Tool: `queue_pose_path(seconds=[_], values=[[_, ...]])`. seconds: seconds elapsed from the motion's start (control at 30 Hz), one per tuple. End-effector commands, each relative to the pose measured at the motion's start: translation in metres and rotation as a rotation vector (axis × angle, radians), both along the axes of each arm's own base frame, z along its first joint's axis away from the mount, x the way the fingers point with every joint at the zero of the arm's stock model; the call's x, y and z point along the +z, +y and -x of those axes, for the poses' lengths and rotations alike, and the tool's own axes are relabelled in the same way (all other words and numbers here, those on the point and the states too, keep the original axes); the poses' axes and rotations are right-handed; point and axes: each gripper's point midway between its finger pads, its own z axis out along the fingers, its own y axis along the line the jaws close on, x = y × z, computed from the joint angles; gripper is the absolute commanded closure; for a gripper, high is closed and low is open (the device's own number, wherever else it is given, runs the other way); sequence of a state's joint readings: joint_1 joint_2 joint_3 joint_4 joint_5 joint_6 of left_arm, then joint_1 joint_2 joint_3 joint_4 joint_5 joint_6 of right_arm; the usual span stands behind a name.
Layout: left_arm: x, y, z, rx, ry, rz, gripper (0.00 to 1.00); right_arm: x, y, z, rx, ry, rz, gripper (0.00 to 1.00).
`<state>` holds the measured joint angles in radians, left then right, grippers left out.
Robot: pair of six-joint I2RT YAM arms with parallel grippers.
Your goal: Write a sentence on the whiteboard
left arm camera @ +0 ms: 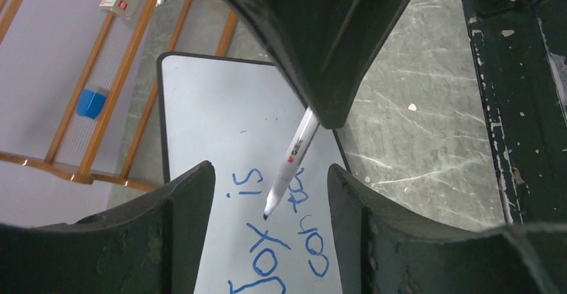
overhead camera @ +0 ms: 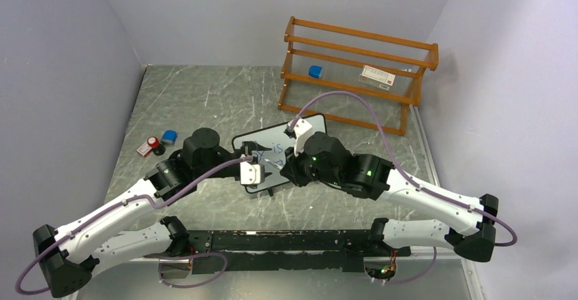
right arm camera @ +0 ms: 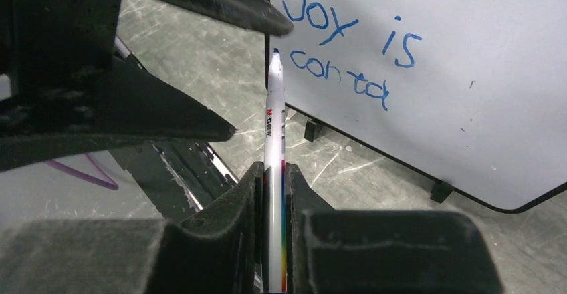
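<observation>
The whiteboard stands tilted on small black feet at the table's middle. On it the sentence reads "Joy is" with "conta" below, in blue. My right gripper is shut on a white marker. In the left wrist view the marker's dark tip is well off the board's face, seen between "Joy" and "is". My left gripper is open at the board's left end. One of its fingers is over the board's upper side and the other over its lower side. I cannot tell whether they touch it.
An orange wooden rack stands behind the board, holding a blue block and a white labelled piece. Left of the arms lie a blue cap and a red-and-white item. A black rail runs along the near edge.
</observation>
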<state>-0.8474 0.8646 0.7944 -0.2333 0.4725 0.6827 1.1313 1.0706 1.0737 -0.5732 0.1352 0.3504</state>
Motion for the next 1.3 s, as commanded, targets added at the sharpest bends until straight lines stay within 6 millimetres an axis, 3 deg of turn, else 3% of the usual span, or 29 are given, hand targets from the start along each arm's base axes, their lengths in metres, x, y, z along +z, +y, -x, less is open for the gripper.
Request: queue_pose_path(seconds=[0.0, 0.17, 0.53, 0.8, 1.27], values=[[0.011, -0.010, -0.002, -0.024, -0.100, -0.015, 0.37, 0.017, 0.008, -0.001, 0.024, -0.016, -0.044, 1.00], [0.005, -0.015, -0.004, -0.025, -0.110, -0.030, 0.46, 0.019, 0.010, -0.002, 0.026, -0.017, -0.054, 1.00], [-0.005, -0.021, -0.003, -0.044, -0.092, -0.029, 0.55, 0.021, 0.013, 0.000, 0.030, -0.012, -0.084, 1.00], [-0.005, -0.020, -0.004, -0.023, -0.088, -0.006, 0.94, 0.025, 0.009, -0.006, -0.032, -0.023, -0.124, 1.00], [-0.008, -0.019, -0.004, -0.012, -0.066, 0.002, 0.95, 0.030, 0.012, -0.004, -0.053, -0.001, -0.209, 0.76]])
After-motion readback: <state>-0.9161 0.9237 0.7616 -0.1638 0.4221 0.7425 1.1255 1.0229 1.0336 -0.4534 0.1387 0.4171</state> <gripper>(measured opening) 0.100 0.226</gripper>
